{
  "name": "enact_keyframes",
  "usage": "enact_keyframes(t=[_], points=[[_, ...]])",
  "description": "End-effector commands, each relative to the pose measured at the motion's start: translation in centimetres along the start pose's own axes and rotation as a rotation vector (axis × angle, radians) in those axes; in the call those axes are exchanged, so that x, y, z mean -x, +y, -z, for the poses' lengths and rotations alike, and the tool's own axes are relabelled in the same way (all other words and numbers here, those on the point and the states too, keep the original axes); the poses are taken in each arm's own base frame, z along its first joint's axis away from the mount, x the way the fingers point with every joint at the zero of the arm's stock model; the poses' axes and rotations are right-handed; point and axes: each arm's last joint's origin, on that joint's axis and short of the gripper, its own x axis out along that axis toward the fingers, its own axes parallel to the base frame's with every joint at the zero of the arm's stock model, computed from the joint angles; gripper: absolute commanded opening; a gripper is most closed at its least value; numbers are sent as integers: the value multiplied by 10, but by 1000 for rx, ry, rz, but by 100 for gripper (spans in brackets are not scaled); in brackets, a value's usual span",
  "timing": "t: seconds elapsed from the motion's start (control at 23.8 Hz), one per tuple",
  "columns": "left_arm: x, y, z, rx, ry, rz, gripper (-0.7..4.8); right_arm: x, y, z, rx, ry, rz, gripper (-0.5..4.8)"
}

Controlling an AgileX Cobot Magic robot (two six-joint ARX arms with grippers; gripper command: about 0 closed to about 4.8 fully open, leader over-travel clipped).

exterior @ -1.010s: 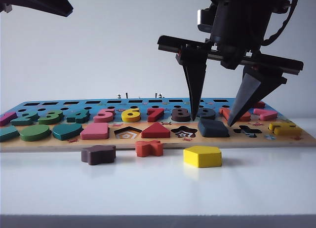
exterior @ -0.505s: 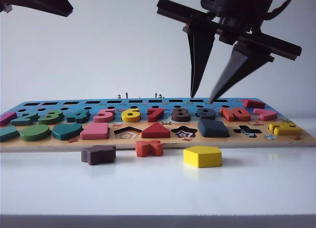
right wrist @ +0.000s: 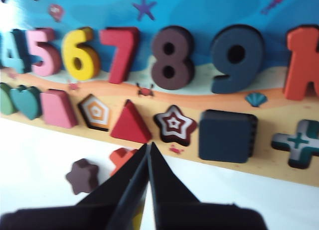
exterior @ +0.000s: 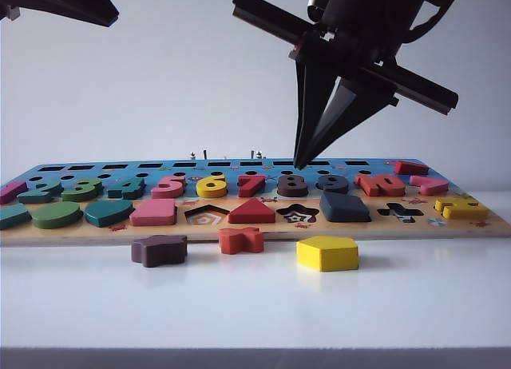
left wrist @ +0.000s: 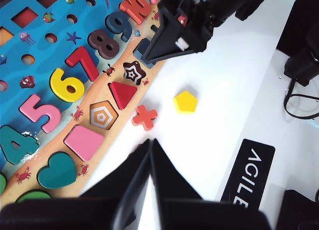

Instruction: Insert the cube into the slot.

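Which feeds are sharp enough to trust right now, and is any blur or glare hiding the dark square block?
Exterior view: sharp, evenly lit, soft shadows under the loose pieces; the cube sits clear in the board, with the shut right gripper above it. Right wrist view: soft blur throughout, yet the cube is readable. Left wrist view: crisp; the bright table washes out, and the shut left gripper is dark.

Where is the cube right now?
In the exterior view the cube sits in the board's front row, right of centre, between the star recess and the plus recess.
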Motion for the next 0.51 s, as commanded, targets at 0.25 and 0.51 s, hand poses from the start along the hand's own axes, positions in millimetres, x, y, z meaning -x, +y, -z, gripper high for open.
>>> enact_keyframes(t=[0.25,0.51], points=[[1,0,-2,-18,-19,4,17,-12,-2,0,1,29,43,-8],[1,0,-2,-19,-19,3,17,-14,-4,0,0,10,99,-9]])
